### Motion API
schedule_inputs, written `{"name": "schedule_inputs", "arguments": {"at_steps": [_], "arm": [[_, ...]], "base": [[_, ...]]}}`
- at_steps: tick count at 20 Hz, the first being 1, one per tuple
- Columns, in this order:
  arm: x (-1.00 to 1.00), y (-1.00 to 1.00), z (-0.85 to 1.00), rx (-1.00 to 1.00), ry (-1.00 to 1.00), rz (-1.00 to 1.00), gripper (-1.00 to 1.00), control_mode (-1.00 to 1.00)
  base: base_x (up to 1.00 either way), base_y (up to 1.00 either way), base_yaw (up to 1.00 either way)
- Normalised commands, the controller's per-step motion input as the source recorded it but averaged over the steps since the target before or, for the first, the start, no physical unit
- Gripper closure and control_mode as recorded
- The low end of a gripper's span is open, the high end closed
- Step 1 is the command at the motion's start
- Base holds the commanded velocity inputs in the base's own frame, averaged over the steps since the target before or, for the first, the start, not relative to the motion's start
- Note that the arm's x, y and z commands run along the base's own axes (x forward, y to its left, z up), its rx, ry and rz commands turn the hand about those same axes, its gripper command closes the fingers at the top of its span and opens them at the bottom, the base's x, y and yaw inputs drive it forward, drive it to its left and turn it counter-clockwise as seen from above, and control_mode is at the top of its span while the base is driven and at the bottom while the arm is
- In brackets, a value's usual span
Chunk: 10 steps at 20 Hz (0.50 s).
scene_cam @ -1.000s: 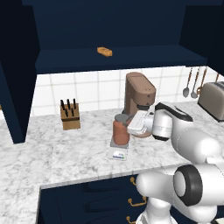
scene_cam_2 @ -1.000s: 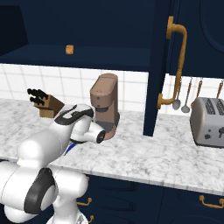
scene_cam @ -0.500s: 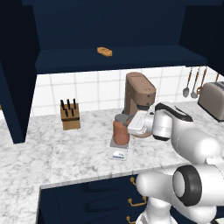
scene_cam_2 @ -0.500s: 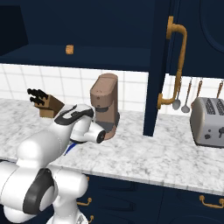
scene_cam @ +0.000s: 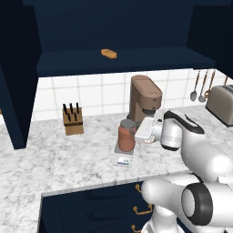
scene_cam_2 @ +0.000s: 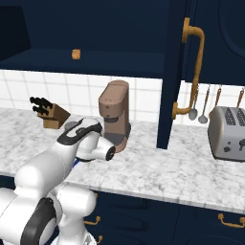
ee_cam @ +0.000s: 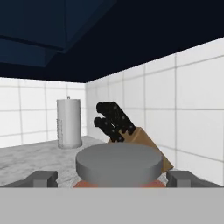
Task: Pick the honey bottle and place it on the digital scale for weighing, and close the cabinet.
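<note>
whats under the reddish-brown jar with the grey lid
The flat grey digital scale on the marble counter; its white display strip shows in front. The plate beneath the jar is covered.

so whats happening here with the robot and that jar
The honey bottle stands on the digital scale on the marble counter, in front of the coffee machine. The gripper is beside the bottle with its jaws spread wide on either side of it, not clamping it. The cabinet doors are open.

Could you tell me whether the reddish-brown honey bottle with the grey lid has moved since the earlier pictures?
No. The reddish-brown honey bottle stands on the flat grey digital scale, in front of the brown coffee machine, just as before.
</note>
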Motion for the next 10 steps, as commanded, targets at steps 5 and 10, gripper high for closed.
{"name": "schedule_inputs", "arguments": {"at_steps": [5, 10], "arm": [[-0.1, -0.15, 0.02, 0.02, -0.02, -0.01, -1.0, -1.0], [-0.63, -0.47, 0.36, 0.09, -0.29, -0.01, -1.0, -1.0]], "base": [[0.0, 0.0, 0.0], [0.0, 0.0, 0.0]]}}
